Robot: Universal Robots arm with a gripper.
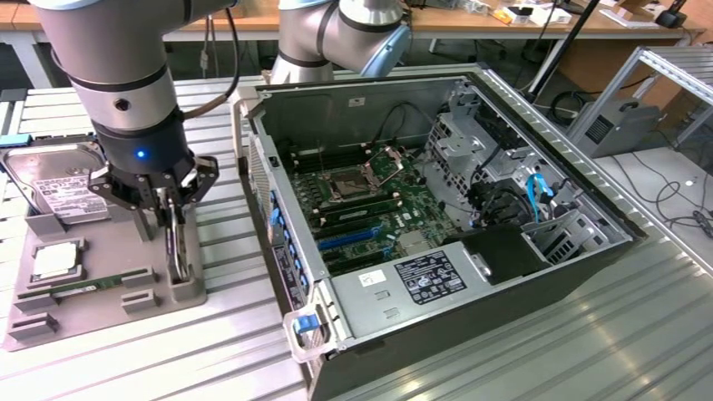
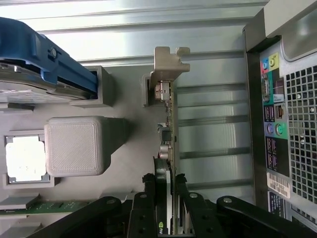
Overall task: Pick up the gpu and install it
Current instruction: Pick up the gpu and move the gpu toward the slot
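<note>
The gpu [image 1: 175, 251] stands on edge in a slot of the grey fixture tray [image 1: 145, 305], left of the open computer case [image 1: 446, 217] in the exterior view. My gripper [image 1: 167, 219] reaches down over it from above. In the wrist view the card [image 2: 169, 134] shows edge-on, its silver end bracket [image 2: 167, 62] at the far end beside a grey holder post. The two black fingers [image 2: 147, 198] press on either side of the card's black cooler, so my gripper [image 2: 165, 192] is shut on it. Whether the card has left its slot I cannot tell.
On the tray lie a silver hard drive [image 1: 56, 184], a processor chip [image 1: 53, 261] and a thin green memory stick [image 1: 89, 284]. The case's motherboard has blue expansion slots [image 1: 346, 238]. Its rear port panel [image 2: 277, 124] stands close beside the tray. Ribbed metal table all around.
</note>
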